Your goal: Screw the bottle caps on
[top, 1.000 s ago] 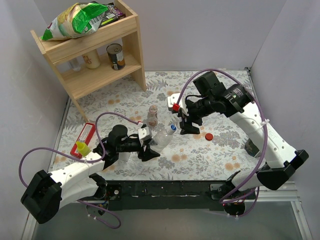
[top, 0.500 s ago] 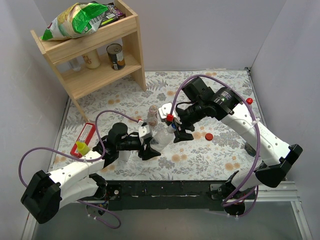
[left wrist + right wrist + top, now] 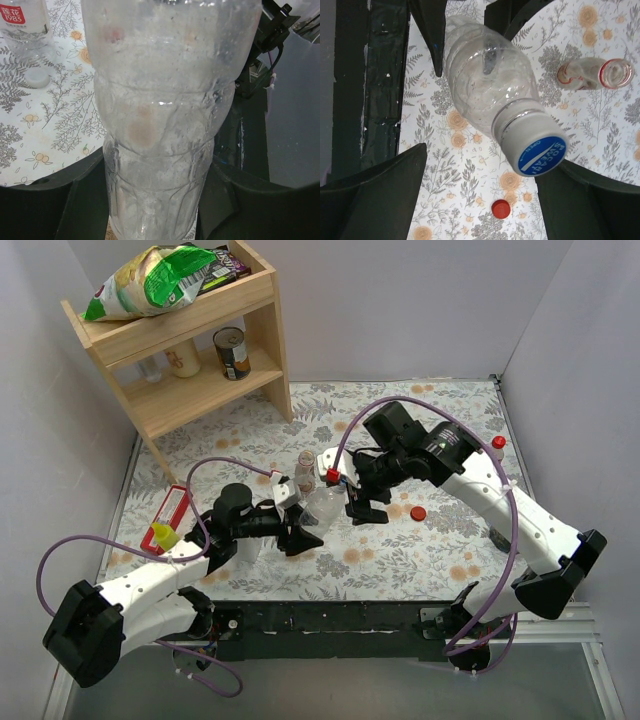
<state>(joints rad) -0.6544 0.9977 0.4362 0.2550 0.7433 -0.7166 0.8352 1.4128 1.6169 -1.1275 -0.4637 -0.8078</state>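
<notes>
My left gripper (image 3: 298,535) is shut on the body of a clear bottle (image 3: 322,510), holding it tilted with its neck toward the right arm. The bottle fills the left wrist view (image 3: 160,125) between the fingers. The bottle wears a grey cap with a blue top (image 3: 538,150). My right gripper (image 3: 358,505) is open, and in the right wrist view (image 3: 487,160) the cap sits between its fingers, close to the right one. A red cap (image 3: 418,511) lies on the table, also in the right wrist view (image 3: 500,209). Another red cap (image 3: 498,442) sits on a bottle far right.
A small uncapped bottle with a red-and-white label (image 3: 305,471) stands just behind the held bottle, also in the right wrist view (image 3: 590,75). A wooden shelf (image 3: 200,390) stands at the back left. A yellow bottle (image 3: 162,537) and a red box (image 3: 172,510) lie at the left.
My right gripper has moved left and down from beside the red cap to the held bottle's capped neck. The left gripper keeps its hold, nearly still.
</notes>
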